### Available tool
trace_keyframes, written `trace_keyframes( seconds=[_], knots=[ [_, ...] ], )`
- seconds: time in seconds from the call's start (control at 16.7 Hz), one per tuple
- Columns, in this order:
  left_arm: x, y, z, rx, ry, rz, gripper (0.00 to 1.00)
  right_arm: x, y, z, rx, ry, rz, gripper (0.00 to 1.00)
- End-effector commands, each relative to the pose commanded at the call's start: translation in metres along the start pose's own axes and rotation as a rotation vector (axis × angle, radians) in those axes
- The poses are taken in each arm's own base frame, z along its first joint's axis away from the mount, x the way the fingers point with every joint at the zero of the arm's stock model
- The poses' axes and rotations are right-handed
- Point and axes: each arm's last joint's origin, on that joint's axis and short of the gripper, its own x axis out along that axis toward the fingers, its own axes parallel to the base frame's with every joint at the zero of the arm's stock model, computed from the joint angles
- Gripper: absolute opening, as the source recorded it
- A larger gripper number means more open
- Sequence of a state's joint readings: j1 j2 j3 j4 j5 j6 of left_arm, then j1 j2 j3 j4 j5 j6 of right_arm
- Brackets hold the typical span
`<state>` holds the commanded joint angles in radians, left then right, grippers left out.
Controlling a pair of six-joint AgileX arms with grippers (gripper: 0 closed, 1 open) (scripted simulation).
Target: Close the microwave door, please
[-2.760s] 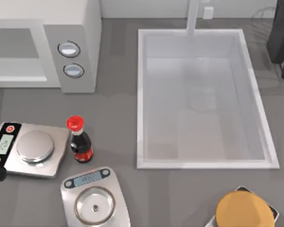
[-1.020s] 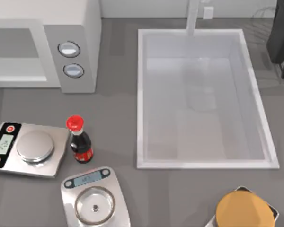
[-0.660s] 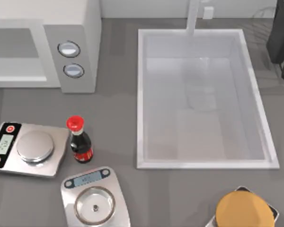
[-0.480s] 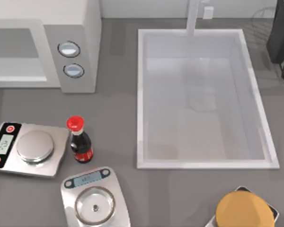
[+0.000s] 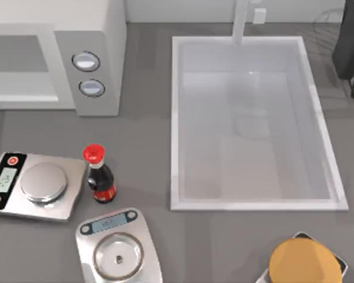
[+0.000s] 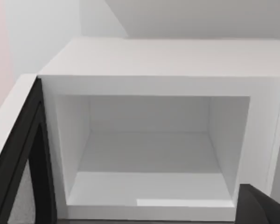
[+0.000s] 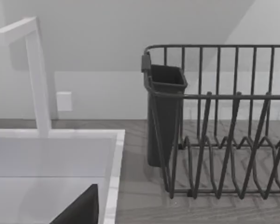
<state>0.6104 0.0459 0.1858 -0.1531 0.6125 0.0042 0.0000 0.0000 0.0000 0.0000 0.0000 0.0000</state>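
From above, the microwave [image 5: 53,56] sits at the far left corner of the tabletop [image 5: 141,147], its pale cavity showing beside the panel with two dials [image 5: 86,61]. Judged from this, the door is open and the task not yet done. Just in front of the microwave stand a flat scale [image 5: 38,186], a dark bottle with a red cap [image 5: 98,175] and a second scale with a round pan [image 5: 119,250]. To the right of the microwave lies the white sink [image 5: 318,124], with a dark rack [image 5: 351,41] beyond it and a yellow-topped thing [image 5: 301,262] near the front edge.

The left wrist camera looks straight into the microwave's empty white cavity [image 6: 149,149]. The door [image 6: 23,154], dark-framed with a speckled window, stands swung out at the hinge side, edge-on to the lens. It is likely a stiff, light panel that swings freely, so a push on its outer face near the free edge should serve better than a pinch. Nothing lies in the cavity's mouth to block the swing. A dark piece, probably part of the left gripper [image 6: 263,205], shows at one corner; whether those jaws are wide or narrow I cannot tell.

The right wrist camera faces the rack [image 7: 224,130], its dark cutlery cup [image 7: 165,116], the faucet [image 7: 35,74] and the sink's rim. A dark wedge, probably the right gripper [image 7: 79,210], hangs over the sink, well apart from the microwave; I cannot tell how its jaws stand.
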Motion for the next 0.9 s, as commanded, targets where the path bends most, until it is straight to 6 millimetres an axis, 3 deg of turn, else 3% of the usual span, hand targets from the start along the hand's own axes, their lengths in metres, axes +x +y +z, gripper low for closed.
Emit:
trace_keyframes(
  seconds=[0.3,0.48,0.72,0.9],
  knots=[
    [0.002,0.009,0.028,0.047,0.077,0.04,0.0,0.0,0.0,0.0,0.0,0.0,0.0,1.0],
    [0.014,0.029,0.056,0.074,0.192,0.073,0.0,0.0,0.0,0.0,0.0,0.0,0.0,1.0],
    [0.044,0.082,0.082,0.071,0.394,0.091,0.0,0.0,0.0,0.0,0.0,0.0,0.0,1.0],
    [0.07,0.137,0.083,0.045,0.543,0.074,0.0,0.0,0.0,0.0,0.0,0.0,0.0,1.0]
  ],
)
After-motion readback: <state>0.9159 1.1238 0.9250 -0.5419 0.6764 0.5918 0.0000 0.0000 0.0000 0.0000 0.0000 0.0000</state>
